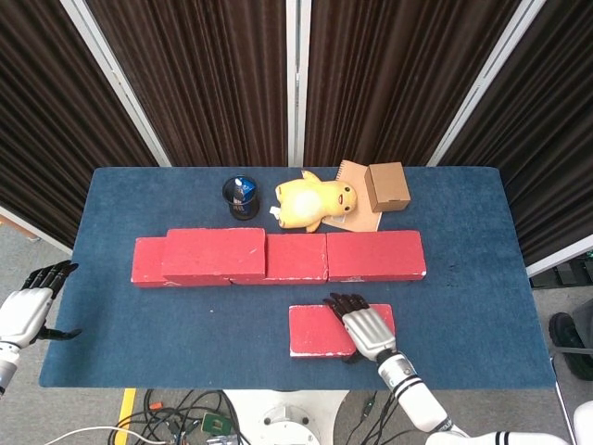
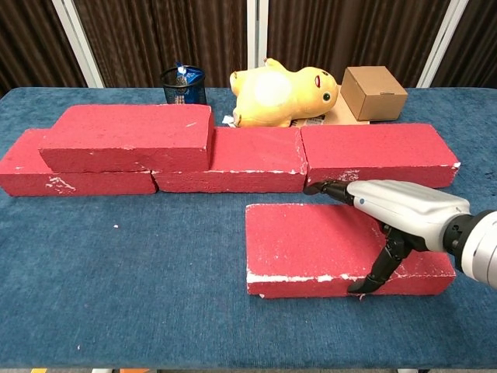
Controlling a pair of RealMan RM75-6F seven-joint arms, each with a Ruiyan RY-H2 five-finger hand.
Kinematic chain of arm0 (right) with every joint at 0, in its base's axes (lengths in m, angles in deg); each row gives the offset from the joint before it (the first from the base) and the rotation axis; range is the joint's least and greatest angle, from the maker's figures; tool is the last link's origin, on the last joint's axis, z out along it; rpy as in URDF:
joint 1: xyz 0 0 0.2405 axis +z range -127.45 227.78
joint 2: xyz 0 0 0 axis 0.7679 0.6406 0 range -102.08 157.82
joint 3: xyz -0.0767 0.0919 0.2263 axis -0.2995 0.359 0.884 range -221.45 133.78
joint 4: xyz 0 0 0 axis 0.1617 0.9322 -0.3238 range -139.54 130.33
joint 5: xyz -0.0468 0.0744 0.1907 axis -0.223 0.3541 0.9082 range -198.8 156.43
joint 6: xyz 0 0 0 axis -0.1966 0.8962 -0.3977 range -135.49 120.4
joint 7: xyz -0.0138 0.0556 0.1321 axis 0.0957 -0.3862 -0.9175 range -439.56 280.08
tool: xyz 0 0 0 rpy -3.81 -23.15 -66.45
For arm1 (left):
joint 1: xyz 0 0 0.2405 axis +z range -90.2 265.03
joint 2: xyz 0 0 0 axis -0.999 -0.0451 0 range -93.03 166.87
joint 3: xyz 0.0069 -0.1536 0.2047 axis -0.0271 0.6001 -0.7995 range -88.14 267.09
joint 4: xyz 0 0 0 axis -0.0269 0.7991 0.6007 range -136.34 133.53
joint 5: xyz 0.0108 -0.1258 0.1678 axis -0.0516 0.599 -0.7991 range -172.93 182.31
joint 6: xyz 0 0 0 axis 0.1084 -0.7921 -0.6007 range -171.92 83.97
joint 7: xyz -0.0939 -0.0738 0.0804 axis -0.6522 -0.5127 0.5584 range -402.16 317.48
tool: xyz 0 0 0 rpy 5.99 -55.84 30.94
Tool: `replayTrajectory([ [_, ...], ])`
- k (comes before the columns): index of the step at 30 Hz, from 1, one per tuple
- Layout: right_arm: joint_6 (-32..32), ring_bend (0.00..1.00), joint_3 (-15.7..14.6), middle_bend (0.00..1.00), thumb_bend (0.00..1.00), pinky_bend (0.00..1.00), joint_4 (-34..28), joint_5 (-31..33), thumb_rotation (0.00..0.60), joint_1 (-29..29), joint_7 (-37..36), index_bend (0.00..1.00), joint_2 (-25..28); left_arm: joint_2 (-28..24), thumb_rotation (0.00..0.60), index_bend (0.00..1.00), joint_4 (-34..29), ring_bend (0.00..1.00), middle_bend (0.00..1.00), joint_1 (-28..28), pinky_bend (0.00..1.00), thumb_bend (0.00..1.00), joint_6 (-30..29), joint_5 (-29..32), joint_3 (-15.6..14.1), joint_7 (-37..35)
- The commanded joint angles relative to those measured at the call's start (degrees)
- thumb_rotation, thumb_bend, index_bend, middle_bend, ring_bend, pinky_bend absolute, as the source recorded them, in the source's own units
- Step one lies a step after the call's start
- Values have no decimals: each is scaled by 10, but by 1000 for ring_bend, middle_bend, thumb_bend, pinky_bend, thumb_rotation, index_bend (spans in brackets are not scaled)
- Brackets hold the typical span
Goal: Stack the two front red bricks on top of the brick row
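Table [image 1: 463, 232]: blue cloth, fills mid-frame.
Brick row [image 2: 233, 159]: across the centre, one brick [image 2: 128, 136] already stacked at its left end.
Front brick [image 2: 311, 245]: flat, lower right of centre.
Right robot hand [image 2: 388, 214]: draped over the front brick, thumb on its near edge, not grasping it.
Left robot hand [image 1: 32, 306]: off the table, lower left, fingers spread, holding nothing.
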Motion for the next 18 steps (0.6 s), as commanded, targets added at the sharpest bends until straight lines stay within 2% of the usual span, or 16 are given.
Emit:
replayTrajectory([
  [1,-2,0,-1,0,0,0,3,10,600,5,0,0,-3,0,600,0,0,0,0,0,0,51,0,-1,0,-1],
  [14,-5,0,-12,0,0,0,4,40,600,27,1,0,-2,3,600,0,5,0,0,7,0,51,-26,-21,3,-3],
  [18,10,0,-12,47,0,0,8,34,600,26,-5,0,-7,2,600,0,3,0,0,7,0,51,-25,-20,4,-4],
])
